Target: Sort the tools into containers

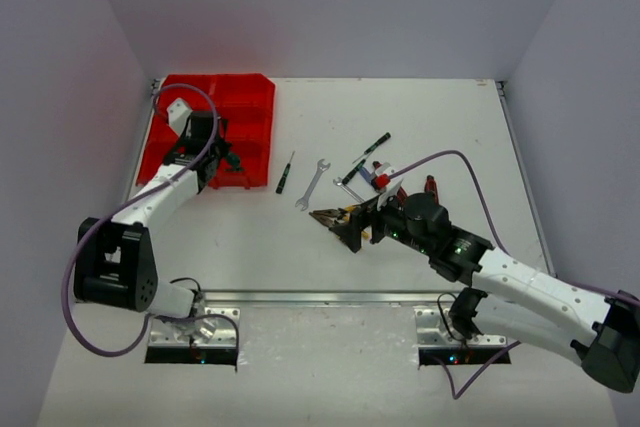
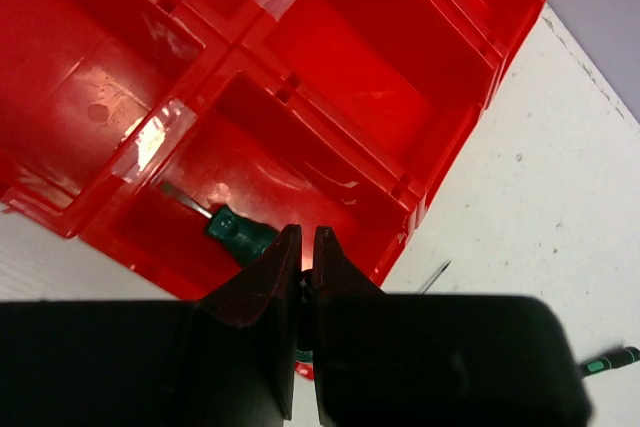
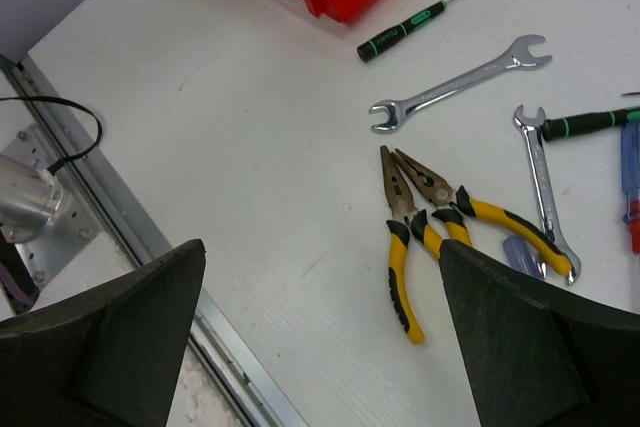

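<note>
A: Surfaces, big to small?
B: Table [image 1: 400, 127], flat matt white. Tray [image 1: 250, 97] at its far left: glossy red plastic, rectangular compartments with thin dividing walls, shiny tape patches on the rims.
A: Arms?
B: Left arm [image 1: 150, 202], white shells with black joints, folds at its base and reaches forward over the tray's near row. Right arm [image 1: 520, 282] lies low, stretched from the near right corner toward the table's middle.
A: Grippers?
B: Left gripper [image 2: 307, 239]: black wedge fingers pressed flat together, nothing seen between them. Right gripper [image 3: 320, 247]: jaws spread wide, holding nothing, angled down at the table.
A: Tools against the grippers?
B: Pliers [image 3: 398, 267], dull steel noses, yellow and black grips, lie flat on the table just ahead of the right gripper. They sit in the gap between its fingers, nearer the finger on the wrist view's right. Contact: cannot tell. Beyond them is a long wrench [image 3: 460, 82], bright silver, open at both ends. A short wrench [image 3: 542, 182] lies just beside the pliers' handle. A black screwdriver [image 3: 405, 29] with green bands lies on the table near the tray's edge.
A: In the tray?
B: Green-handled screwdriver [image 2: 240, 235], thin steel shaft, lies in the near compartment directly below the left gripper's tips. Its handle end is hidden behind the fingers.
</note>
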Controlling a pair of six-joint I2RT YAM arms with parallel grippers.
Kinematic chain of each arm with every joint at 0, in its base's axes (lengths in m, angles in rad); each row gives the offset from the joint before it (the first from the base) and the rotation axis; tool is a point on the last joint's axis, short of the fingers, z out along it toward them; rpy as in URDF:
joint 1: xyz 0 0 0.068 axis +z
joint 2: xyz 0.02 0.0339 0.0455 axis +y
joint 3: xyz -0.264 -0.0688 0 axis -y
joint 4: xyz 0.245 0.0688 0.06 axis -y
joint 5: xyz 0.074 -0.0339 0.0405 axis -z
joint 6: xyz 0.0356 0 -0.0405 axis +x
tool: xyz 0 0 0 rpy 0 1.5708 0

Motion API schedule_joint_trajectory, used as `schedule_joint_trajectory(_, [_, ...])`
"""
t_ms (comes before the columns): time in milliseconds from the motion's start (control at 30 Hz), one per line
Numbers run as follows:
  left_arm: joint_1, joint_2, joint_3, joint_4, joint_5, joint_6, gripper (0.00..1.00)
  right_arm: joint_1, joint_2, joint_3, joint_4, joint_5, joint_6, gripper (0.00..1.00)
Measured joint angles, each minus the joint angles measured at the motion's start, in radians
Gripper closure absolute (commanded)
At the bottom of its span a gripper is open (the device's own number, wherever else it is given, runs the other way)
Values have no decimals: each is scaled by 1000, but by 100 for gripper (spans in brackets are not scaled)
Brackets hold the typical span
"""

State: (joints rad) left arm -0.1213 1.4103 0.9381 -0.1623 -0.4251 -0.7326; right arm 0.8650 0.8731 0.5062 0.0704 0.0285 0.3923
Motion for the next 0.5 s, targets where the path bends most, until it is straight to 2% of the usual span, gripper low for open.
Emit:
schedule_joint_trajectory(67, [4,49,15,28,9,-7,99,0,-18,-11,-22,5,0,1])
schedule_joint_trajectory(100, [5,67,19,40,12,-11,86,-1,-25,-16,-29,6,0,1])
schedule_joint_trajectory(167, [6,97,27,50,17,-21,40,-1,-33,-27,-43,5,0,1])
schedule_joint_trajectory(233, [5,112,34,49,18,-37,0,-1,-35,-32,-59,11,2,1])
schedule_joint_trajectory(367, [5,114,39,45,10,-63,0,-6,-22,-32,-98,50,18,1])
schedule_joint_trajectory(500, [6,91,49,-4,8,-69,0,-38,66,25,-179,112,53,1])
